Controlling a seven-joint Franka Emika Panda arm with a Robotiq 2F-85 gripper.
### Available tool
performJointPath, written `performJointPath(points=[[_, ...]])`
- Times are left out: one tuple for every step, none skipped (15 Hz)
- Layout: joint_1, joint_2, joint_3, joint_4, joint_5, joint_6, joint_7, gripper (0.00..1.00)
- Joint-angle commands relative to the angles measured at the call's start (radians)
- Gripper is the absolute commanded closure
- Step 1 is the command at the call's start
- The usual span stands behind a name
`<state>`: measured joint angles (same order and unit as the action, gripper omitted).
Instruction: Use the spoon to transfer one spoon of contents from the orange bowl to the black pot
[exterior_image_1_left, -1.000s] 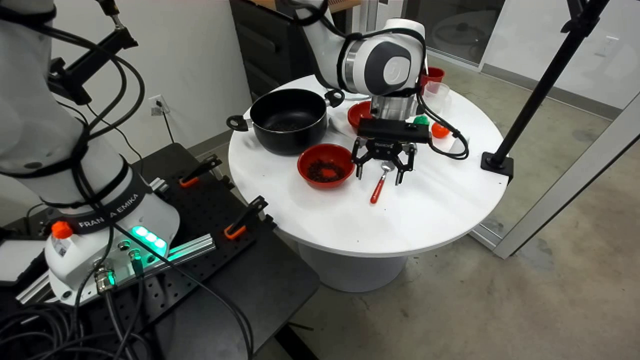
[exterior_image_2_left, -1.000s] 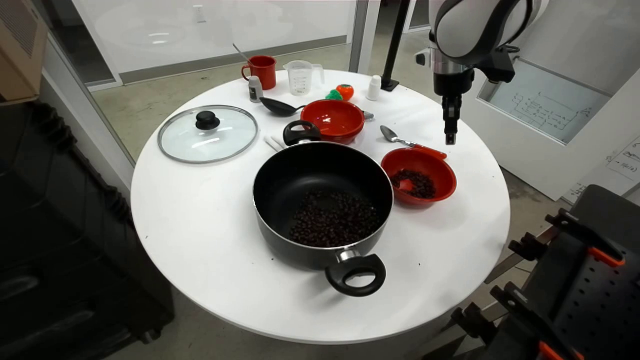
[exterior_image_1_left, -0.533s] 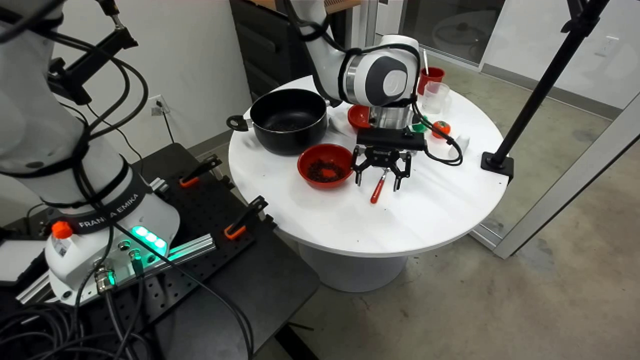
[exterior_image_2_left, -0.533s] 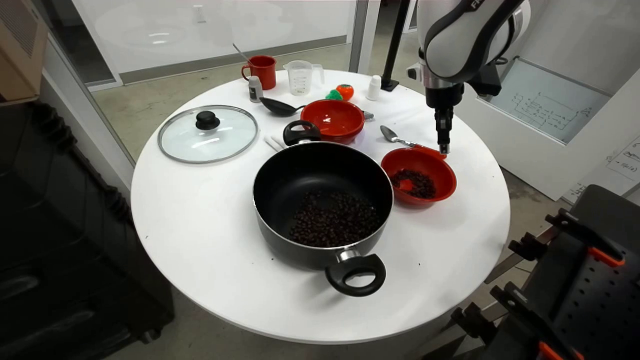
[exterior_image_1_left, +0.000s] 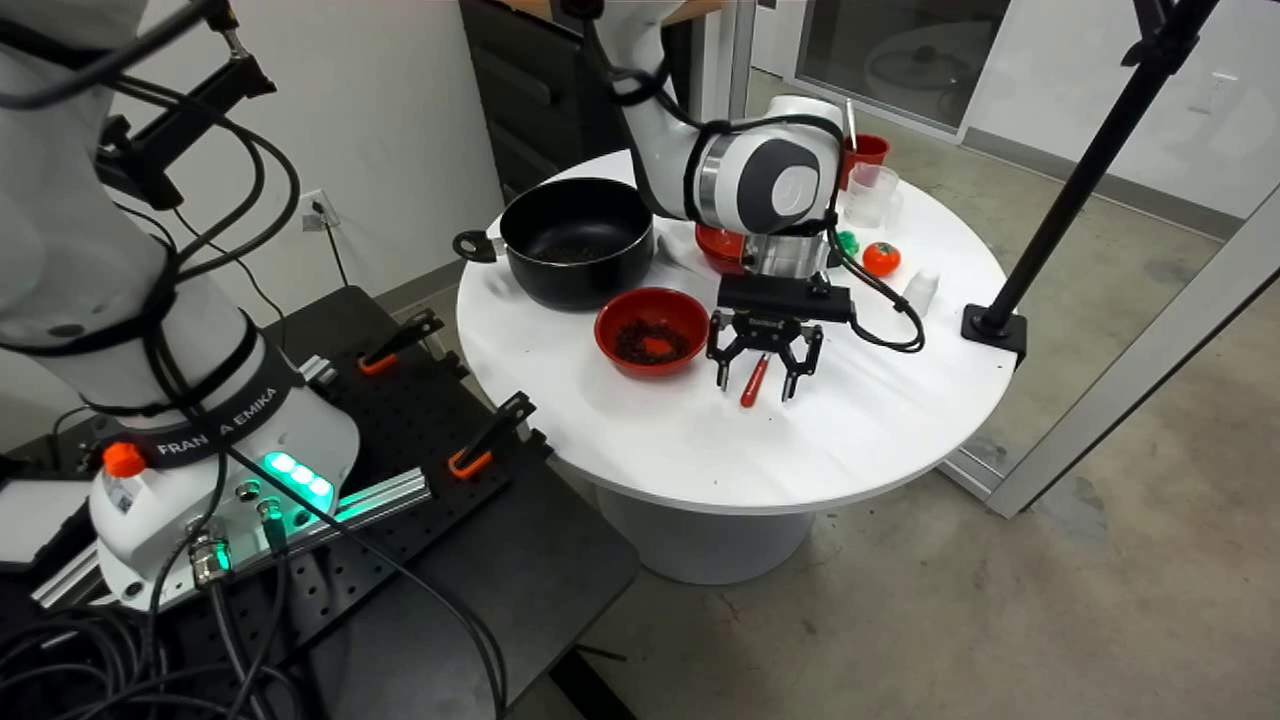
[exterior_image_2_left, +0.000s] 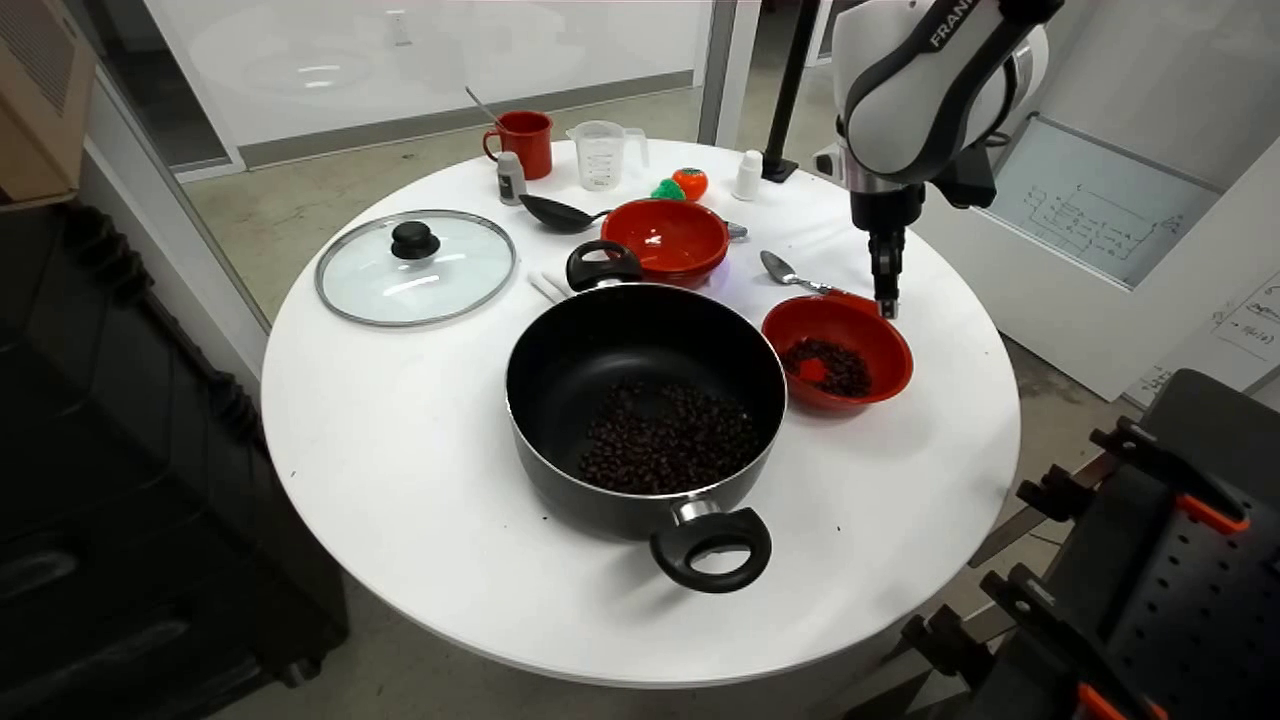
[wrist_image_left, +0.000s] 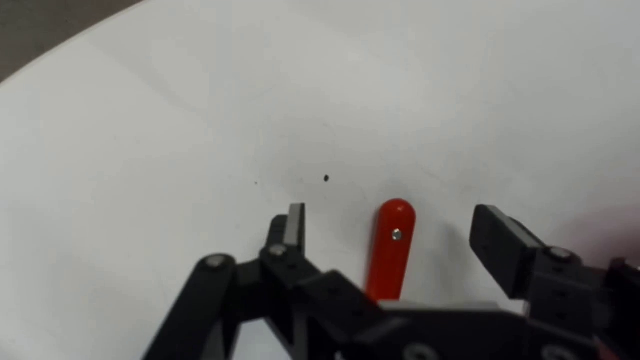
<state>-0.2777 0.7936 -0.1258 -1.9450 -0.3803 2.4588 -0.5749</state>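
Observation:
The spoon lies flat on the table; its red handle (wrist_image_left: 392, 250) shows in the wrist view between the fingers of my gripper (wrist_image_left: 390, 212), with space on both sides. My gripper is open and low, one finger on each side of the handle. In an exterior view the spoon's metal scoop (exterior_image_2_left: 778, 266) points away from the gripper, and part of the handle is behind the bowl. The orange bowl (exterior_image_1_left: 655, 368), red-looking and holding dark beans (exterior_image_2_left: 845, 372), sits close beside the gripper. Beyond it stands the black pot (exterior_image_2_left: 590, 505), with more dark beans on its bottom.
A second red bowl (exterior_image_2_left: 665, 240) stands behind the pot, near a black ladle (exterior_image_2_left: 558, 213). A glass lid (exterior_image_2_left: 370, 280), a red mug (exterior_image_2_left: 530, 150), a measuring cup (exterior_image_2_left: 600, 160), a tomato (exterior_image_1_left: 881, 259) and a white bottle (exterior_image_2_left: 748, 175) are also on the table.
My gripper has come down toward the table and over to the end of the spoon's handle. Its fingers have drawn slightly closer together. Spoon, bowl and pot have not moved.

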Motion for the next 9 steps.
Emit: performJointPath(points=[[-0.02, 0.011, 0.008, 0.019, 0.01, 0.016, -0.015, 0.46], [-0.021, 0.012, 0.007, 0.019, 0.009, 0.018, -0.012, 0.55], [-0.022, 0.012, 0.007, 0.018, 0.009, 0.021, -0.01, 0.62], [-0.021, 0.015, 0.004, 0.015, 0.006, 0.028, -0.005, 0.71], [-0.018, 0.016, 0.001, 0.014, 0.004, 0.03, 0.0, 0.38], [-0.016, 0.018, 0.0, 0.014, 0.003, 0.032, 0.004, 0.32], [-0.013, 0.02, -0.001, 0.012, 0.001, 0.038, 0.008, 0.31], [-0.012, 0.022, -0.001, 0.011, 0.001, 0.042, 0.012, 0.26], [-0.009, 0.025, -0.002, 0.009, 0.0, 0.048, 0.016, 0.2]])
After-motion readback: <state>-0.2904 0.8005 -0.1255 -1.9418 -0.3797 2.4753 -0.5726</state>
